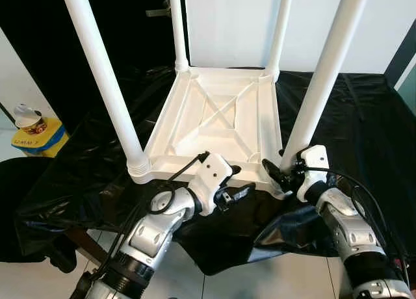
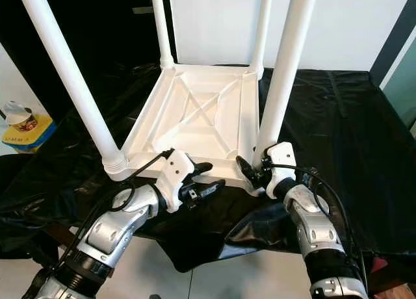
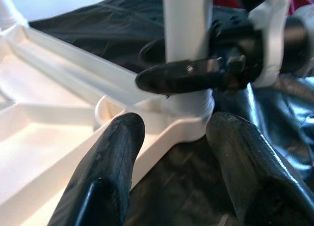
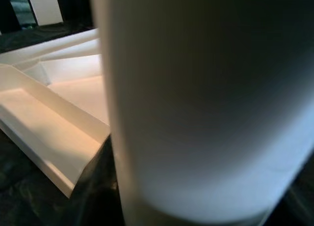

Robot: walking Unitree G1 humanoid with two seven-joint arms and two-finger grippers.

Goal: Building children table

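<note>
A white plastic children's table [image 1: 214, 117] lies upside down on a black sheet, its four white legs pointing up. My right gripper [image 1: 285, 170] is shut on the near right leg [image 1: 318, 84] just above its socket; in the left wrist view its black fingers [image 3: 181, 74] clasp that leg [image 3: 186, 24]. The same leg [image 4: 206, 103] looms close in the right wrist view, beside the table's rim [image 4: 49, 118]. My left gripper [image 1: 236, 184] is open at the table's front rim, to the left of that leg, fingers [image 3: 117, 152] apart with the rim corner between them.
The black sheet [image 1: 364, 117] covers the work surface and hangs over its front edge above the tiled floor [image 1: 260, 283]. A yellow box [image 1: 36, 138] with a round tin on it sits at the left. A white panel [image 1: 227, 19] stands behind the table.
</note>
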